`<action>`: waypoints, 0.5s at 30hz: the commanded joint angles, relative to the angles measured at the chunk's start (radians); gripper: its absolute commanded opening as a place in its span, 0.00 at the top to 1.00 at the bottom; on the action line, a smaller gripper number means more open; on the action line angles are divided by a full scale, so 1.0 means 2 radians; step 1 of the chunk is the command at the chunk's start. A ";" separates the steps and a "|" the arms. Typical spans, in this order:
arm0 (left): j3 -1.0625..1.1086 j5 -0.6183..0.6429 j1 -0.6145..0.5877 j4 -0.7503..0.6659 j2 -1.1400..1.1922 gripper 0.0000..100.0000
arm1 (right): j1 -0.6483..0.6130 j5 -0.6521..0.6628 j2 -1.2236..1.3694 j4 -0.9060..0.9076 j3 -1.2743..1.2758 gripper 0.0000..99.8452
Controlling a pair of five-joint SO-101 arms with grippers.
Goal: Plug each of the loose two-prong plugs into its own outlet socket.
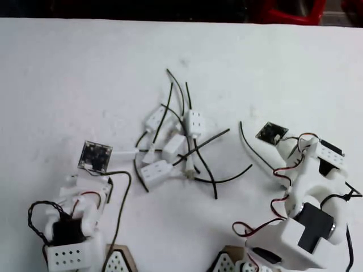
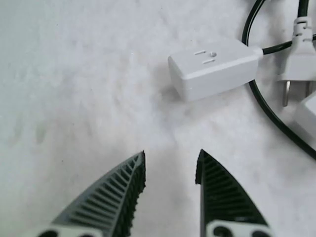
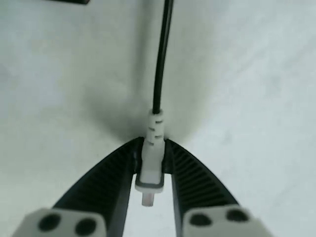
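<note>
No text, number, label or sign can be read anywhere. The dark square board [image 1: 95, 155] at one arm and the second dark board [image 1: 271, 134] at the other may carry fine markings, but both show too small to tell.
</note>
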 commanded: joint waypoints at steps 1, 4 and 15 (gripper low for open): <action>-0.008 -0.001 -0.006 -0.011 -0.006 0.82 | 0.002 0.005 -0.016 0.000 -0.003 0.97; -0.008 -0.001 -0.006 -0.011 -0.006 0.82 | 0.002 0.005 -0.016 0.026 -0.012 0.93; -0.008 -0.001 -0.006 -0.011 -0.006 0.82 | -0.010 0.005 -0.012 0.087 -0.066 0.93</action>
